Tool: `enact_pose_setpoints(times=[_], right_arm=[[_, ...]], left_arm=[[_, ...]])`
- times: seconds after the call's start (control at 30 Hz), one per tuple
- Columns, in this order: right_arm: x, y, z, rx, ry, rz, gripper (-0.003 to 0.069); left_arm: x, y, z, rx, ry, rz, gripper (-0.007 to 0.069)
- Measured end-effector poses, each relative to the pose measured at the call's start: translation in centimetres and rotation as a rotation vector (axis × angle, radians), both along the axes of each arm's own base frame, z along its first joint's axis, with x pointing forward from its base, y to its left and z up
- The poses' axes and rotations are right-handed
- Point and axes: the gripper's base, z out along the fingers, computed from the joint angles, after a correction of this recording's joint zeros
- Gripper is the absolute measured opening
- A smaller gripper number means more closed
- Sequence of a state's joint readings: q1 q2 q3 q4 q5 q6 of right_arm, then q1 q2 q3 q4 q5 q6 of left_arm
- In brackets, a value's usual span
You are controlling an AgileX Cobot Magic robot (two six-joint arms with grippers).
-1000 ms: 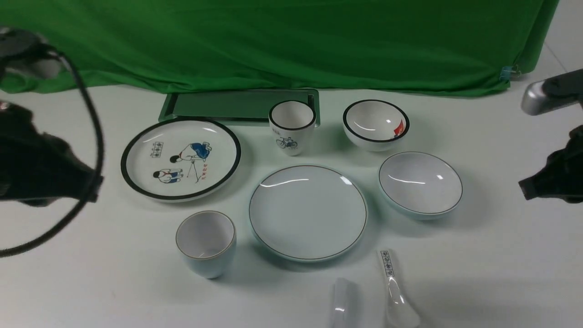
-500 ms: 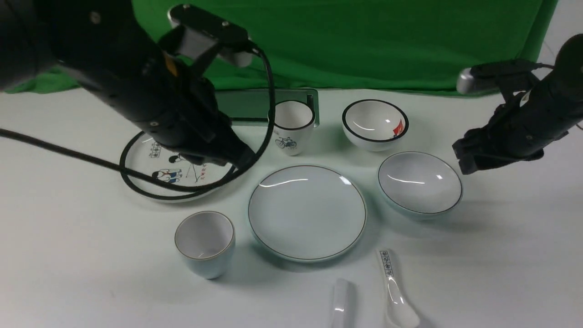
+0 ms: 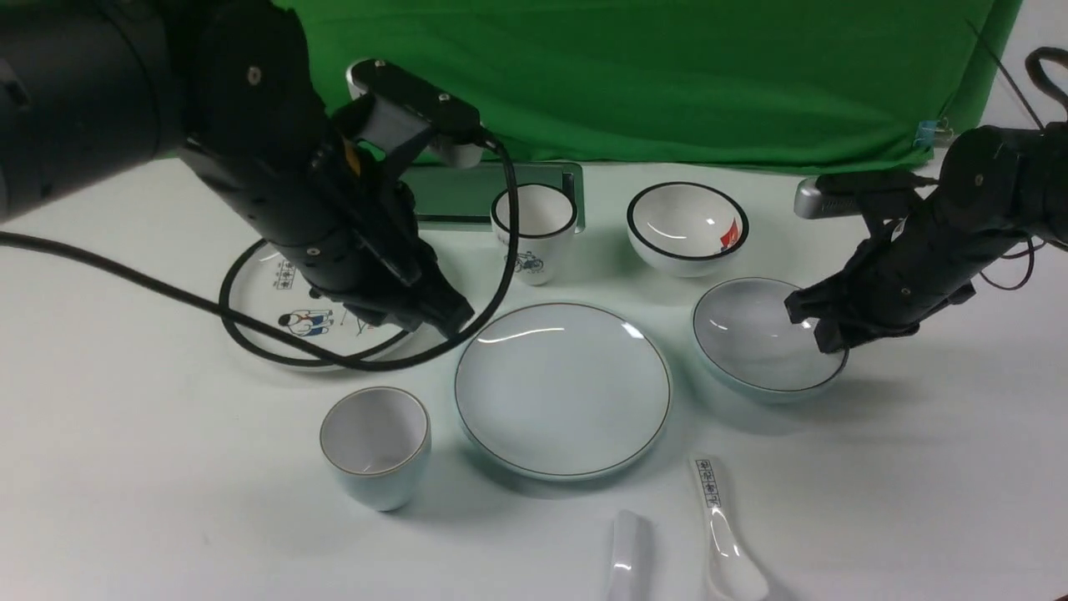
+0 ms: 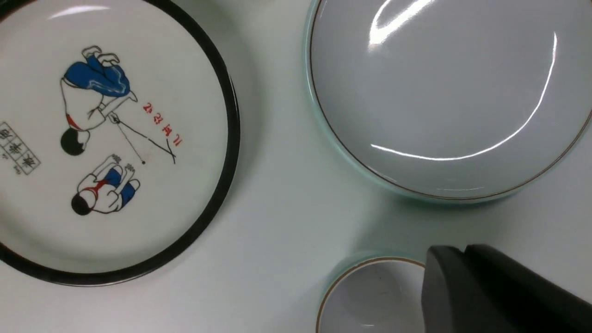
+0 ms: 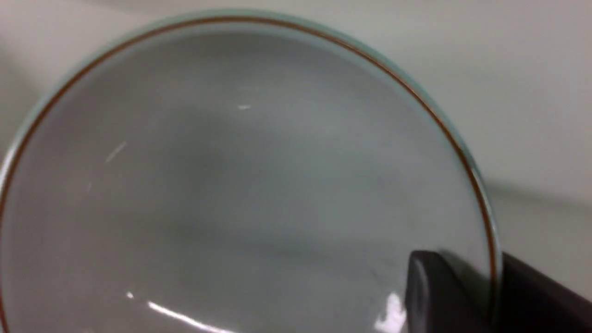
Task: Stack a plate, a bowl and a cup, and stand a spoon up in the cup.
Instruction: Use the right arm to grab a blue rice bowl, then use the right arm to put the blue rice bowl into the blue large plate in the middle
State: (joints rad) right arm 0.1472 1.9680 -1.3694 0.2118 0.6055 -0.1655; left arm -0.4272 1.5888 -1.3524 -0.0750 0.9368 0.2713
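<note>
Right wrist view shows us the bowl point(image 5: 240, 185), resting on the desk point(image 3: 918, 467) toward its right edge. The right claw point(image 3: 816, 327) sits narrow astride its rim, and we cannot tell whether it bites. A thin pinch on glossy ware could slip and tip the bowl onto the plate point(image 3: 563, 391) just beside it. The left claw point(image 3: 446, 315), closed and empty, hangs near the cup point(image 3: 375, 438).
</note>
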Motion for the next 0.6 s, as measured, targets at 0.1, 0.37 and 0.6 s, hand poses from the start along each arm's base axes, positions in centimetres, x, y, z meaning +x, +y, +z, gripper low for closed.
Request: enact_pose_setpoints(times=[0.1,0.37,0.6], right_arm=[[0.0,0.1,0.3,0.011,-0.004,-0.005,0.0079],[-1.2,1.7,6.3,0.051,-0.101,0.124,0.0078],[-3.4,8.9,10.0,0.178,-0.191,0.350,0.0078]], left_arm=[[0.0,0.1,0.0,0.008,0.005,-0.001,-0.0028],[-0.6,1.4,1.1,0.119,-0.042,0.008,-0.0028],[-1.8,2.3,2.9,0.129,-0.083,0.033,-0.0028]])
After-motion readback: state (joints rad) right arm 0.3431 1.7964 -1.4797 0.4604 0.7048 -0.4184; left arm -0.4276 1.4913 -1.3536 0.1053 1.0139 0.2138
